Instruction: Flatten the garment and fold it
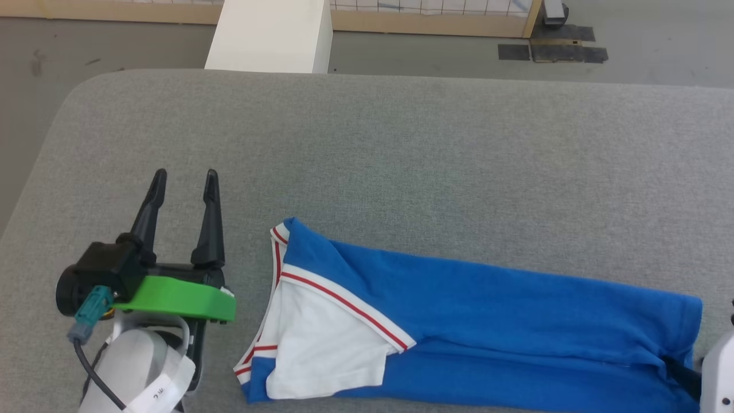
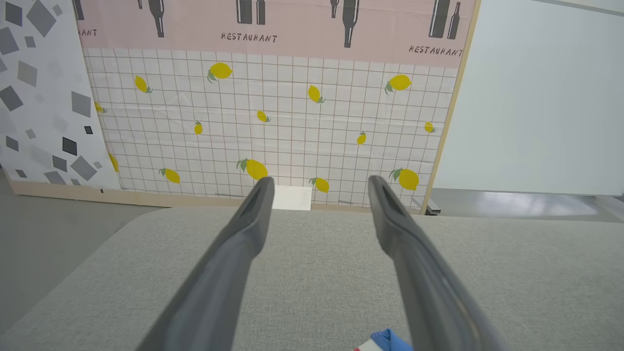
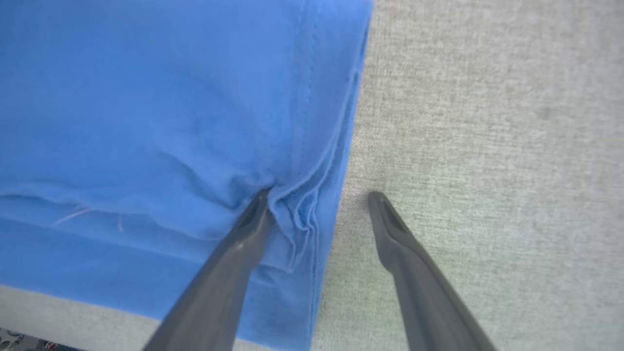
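the garment (image 1: 487, 321) lies folded into a long blue strip on the grey bench (image 1: 401, 143), with its collar and white sleeve at the left end. the left end effector (image 1: 186, 173) stands open beside the collar (not touching it). the right end effector (image 3: 319, 195) is open astride the hem edge, one finger on the cloth, gripping nothing.

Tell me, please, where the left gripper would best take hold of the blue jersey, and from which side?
Probably the striped collar-end edge of the garment, coming from the robot's left: the open left gripper stands beside it, and the folded layers end there in a trimmed edge lying flat on the table.
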Available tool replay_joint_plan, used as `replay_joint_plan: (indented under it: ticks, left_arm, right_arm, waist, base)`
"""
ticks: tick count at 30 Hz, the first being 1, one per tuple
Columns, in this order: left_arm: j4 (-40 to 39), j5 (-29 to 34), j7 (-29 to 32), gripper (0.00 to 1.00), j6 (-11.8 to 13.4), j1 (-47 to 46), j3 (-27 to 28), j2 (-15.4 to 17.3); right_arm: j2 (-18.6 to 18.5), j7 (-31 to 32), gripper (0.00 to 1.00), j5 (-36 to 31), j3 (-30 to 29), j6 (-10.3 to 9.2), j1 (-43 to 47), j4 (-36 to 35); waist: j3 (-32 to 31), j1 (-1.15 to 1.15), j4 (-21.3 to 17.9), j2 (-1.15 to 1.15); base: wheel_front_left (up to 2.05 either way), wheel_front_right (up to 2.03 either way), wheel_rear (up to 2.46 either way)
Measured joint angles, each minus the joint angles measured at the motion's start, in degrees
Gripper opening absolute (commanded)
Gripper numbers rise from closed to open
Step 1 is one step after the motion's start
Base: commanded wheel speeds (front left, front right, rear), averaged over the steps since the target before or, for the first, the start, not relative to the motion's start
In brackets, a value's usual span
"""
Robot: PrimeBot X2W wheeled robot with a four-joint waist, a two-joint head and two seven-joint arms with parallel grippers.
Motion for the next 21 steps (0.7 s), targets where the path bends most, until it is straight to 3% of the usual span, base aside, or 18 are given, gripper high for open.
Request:
replay_joint_plan:
  ticks: [13,14,15,16,17,21]
  left_arm:
    - [1.52,3.81,-0.01,1.00,-3.66,0.71,4.72,-6.06]
    - [1.83,3.88,-0.01,1.00,-4.01,0.73,4.94,-6.32]
    - [1.99,4.05,-0.01,1.00,-4.23,0.74,5.16,-6.55]
    - [2.19,4.30,-0.02,1.00,-4.53,0.74,5.42,-6.84]
    - [2.37,4.76,-0.02,1.00,-4.77,0.75,5.69,-7.11]
    - [2.77,6.04,-0.02,1.00,-5.59,0.75,6.41,-7.81]
  right_arm:
    - [-1.53,0.02,1.00,2.85,6.20,-0.49,-2.93,1.12]
    - [-1.53,0.26,0.54,3.07,6.16,-0.48,-3.14,1.36]
    - [-1.56,0.51,0.26,3.10,6.16,-0.48,-3.27,1.45]
    - [-1.59,0.74,0.05,3.11,6.14,-0.48,-3.41,1.52]
    - [-1.74,0.94,0.00,3.16,6.03,-0.48,-3.48,1.56]
    - [-1.78,1.14,0.00,3.12,4.77,-0.31,-3.67,1.92]
  waist:
    - [0.14,0.00,-0.40,0.00]
    - [0.13,0.00,-0.40,0.00]
    - [0.14,0.00,-0.39,0.00]
    - [0.17,0.00,-0.40,0.00]
    - [0.22,0.00,-0.41,0.00]
    - [0.41,0.00,-0.37,0.00]
  base:
    - [0.00,0.00,0.00]
    - [0.00,0.00,0.00]
    - [0.00,0.00,0.00]
    - [0.00,0.00,0.00]
    - [0.00,0.00,0.00]
    - [0.00,0.00,0.00]
